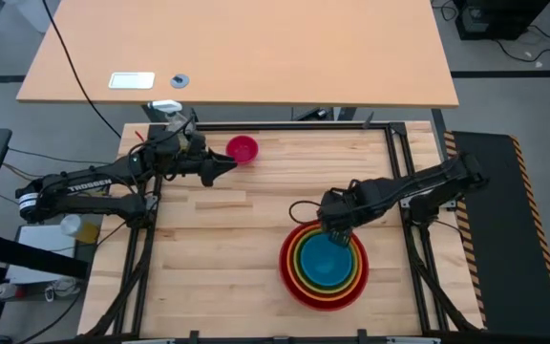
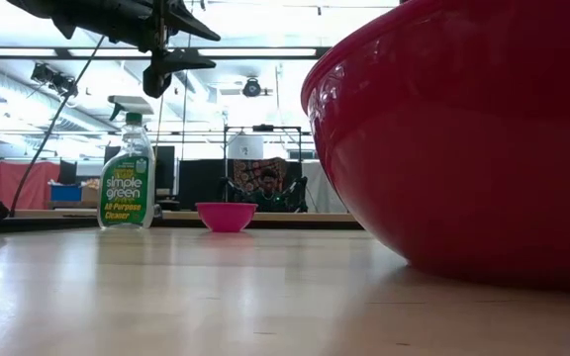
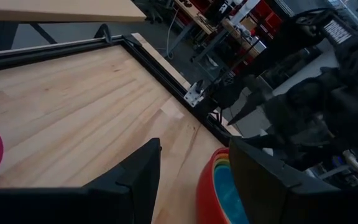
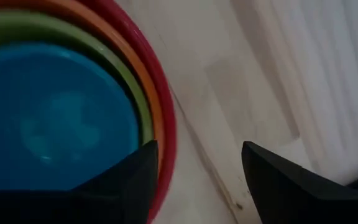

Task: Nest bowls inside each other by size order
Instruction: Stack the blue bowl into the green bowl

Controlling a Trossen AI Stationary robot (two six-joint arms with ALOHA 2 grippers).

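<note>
The red bowl (image 1: 323, 294) stands on the table at the near right with the orange (image 1: 306, 272), lime green (image 1: 313, 250) and blue (image 1: 327, 266) bowls nested inside it; it fills the right of the low view (image 2: 463, 129). The small magenta-pink bowl (image 1: 243, 149) rests on its base at the far middle, also in the low view (image 2: 226, 217). My left gripper (image 1: 229, 169) is open and empty, beside the pink bowl. My right gripper (image 1: 339, 235) is open and empty, above the stack's far rim (image 4: 160, 118).
A yellow-green spray bottle (image 2: 127, 176) stands upright in the table's far left corner. A black frame (image 1: 390, 143) runs along the table's edges. Bare wood lies between the pink bowl and the stack.
</note>
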